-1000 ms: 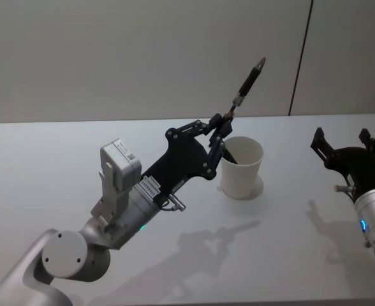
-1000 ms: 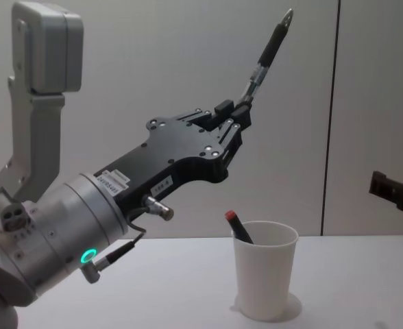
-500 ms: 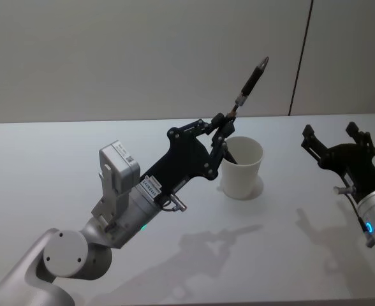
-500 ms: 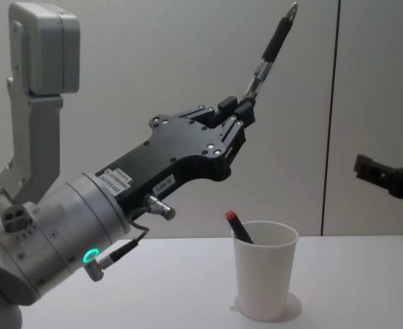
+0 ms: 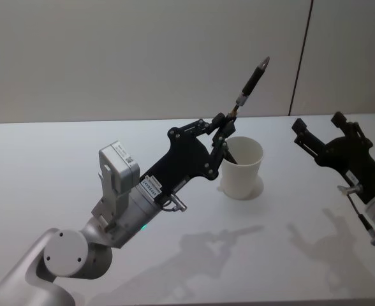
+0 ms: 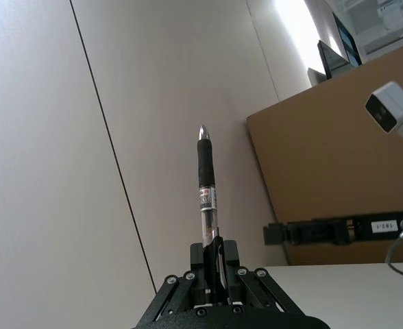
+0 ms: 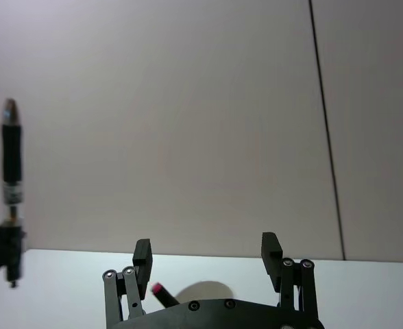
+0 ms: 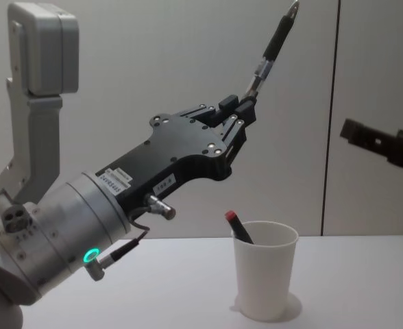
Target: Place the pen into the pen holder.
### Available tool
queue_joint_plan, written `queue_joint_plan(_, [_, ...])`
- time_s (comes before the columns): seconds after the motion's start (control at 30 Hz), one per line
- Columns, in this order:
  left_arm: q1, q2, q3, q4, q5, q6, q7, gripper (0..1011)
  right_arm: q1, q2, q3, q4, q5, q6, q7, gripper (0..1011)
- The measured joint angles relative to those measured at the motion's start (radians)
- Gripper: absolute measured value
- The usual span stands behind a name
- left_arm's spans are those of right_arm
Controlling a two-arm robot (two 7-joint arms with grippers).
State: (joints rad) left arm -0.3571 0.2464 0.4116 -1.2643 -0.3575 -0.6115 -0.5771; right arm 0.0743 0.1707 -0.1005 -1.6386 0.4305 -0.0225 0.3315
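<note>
White table (image 5: 60, 159), left claw (image 8: 245, 108) pinching base of upward-tilted pen (image 8: 270, 49) above pen holder (image 8: 264, 281), right claw (image 5: 319, 122) spread.

Setting. A white, matt worktop (image 5: 47, 166) spans the full width of the head view, and soft shadows (image 5: 213, 245) fall on its near part, which indicates lighting from overhead. Behind the worktop stands a plain, pale grey wall (image 5: 111, 57). A single thin, dark vertical seam (image 5: 301, 57), right of centre, divides the wall into two smooth panels. In the left wrist view, a brown board (image 6: 338, 171) stands beside this wall. Next to the board are a brightly lit area (image 6: 297, 20) and dark, screen-like shapes (image 6: 342, 38) too small to identify.
</note>
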Motion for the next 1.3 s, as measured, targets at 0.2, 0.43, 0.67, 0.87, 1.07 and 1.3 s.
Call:
queue_joint_plan(0.2, [0.000, -0.001, 0.000, 0.001, -0.001, -0.001, -0.002, 173, -0.009, 0.021, 0.010, -0.040, 0.092, 0.034, 0.092, 1001])
queue_joint_plan(0.43, [-0.001, -0.001, 0.000, 0.002, -0.001, -0.002, -0.003, 173, -0.015, 0.039, 0.016, -0.074, 0.171, 0.072, 0.170, 1001])
queue_joint_plan(0.67, [-0.001, -0.001, 0.000, 0.002, -0.002, -0.003, -0.003, 173, -0.018, 0.052, 0.016, -0.116, 0.245, 0.119, 0.228, 1001])
queue_joint_plan(0.87, [-0.001, -0.001, 0.000, 0.002, -0.002, -0.003, -0.004, 173, -0.018, 0.054, 0.007, -0.149, 0.284, 0.153, 0.245, 1001])
queue_joint_plan(1.07, [-0.001, -0.001, 0.000, 0.002, -0.002, -0.003, -0.004, 173, -0.016, 0.049, -0.004, -0.170, 0.289, 0.167, 0.229, 1001])
queue_joint_plan(1.3, [-0.001, -0.001, 0.000, 0.002, -0.002, -0.003, -0.004, 173, -0.011, 0.030, -0.026, -0.195, 0.258, 0.175, 0.160, 1001])
